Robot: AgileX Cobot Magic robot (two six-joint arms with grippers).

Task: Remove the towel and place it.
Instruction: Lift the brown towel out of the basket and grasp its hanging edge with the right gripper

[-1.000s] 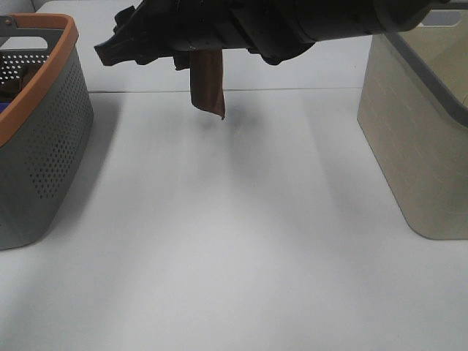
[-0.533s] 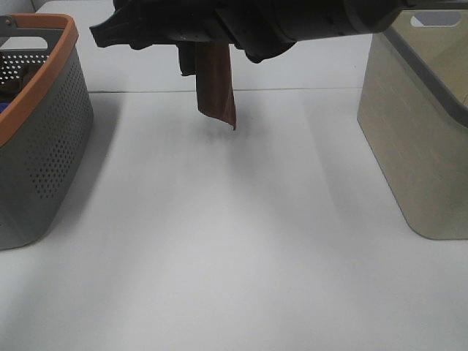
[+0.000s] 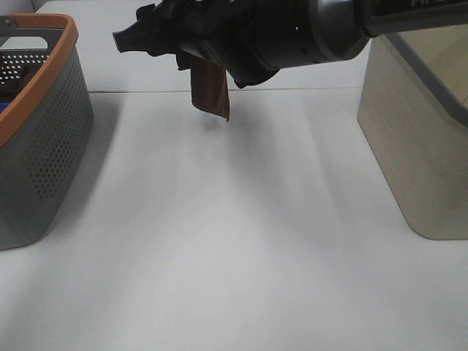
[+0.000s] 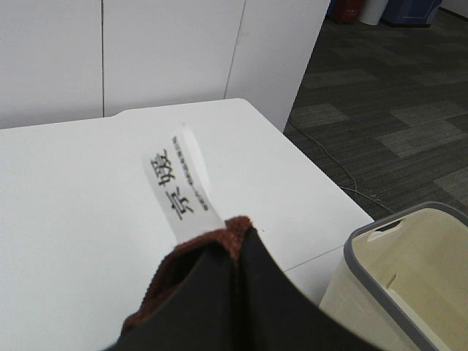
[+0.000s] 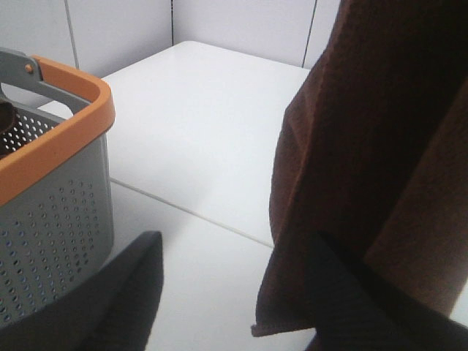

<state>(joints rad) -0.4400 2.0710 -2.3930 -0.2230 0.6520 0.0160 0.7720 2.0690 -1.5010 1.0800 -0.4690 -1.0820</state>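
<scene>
By the look of it the job is about half done: nothing brown lies on the near stretch of the white table [image 3: 234, 241], and the orange-rimmed grey basket [image 3: 44, 139] at nine o'clock no longer has the towel [image 3: 210, 86] over it. The towel hangs in the air at twelve o'clock, at the far side, and its lowest corner appears clear of the tabletop. What is left is to carry it to its spot, perhaps the beige bin [image 3: 409, 139] at three o'clock, though the task names no place, and let it go. The left claw [image 4: 238, 248] is clenched on a bunched hem of the towel, with the white tag [image 4: 181, 183] sticking out past its tips. The right claw [image 5: 235, 241] stands spread, with bare table showing between its jaws. The cloth drapes just behind one finger, and I cannot tell whether it touches, but nothing is pinched
</scene>
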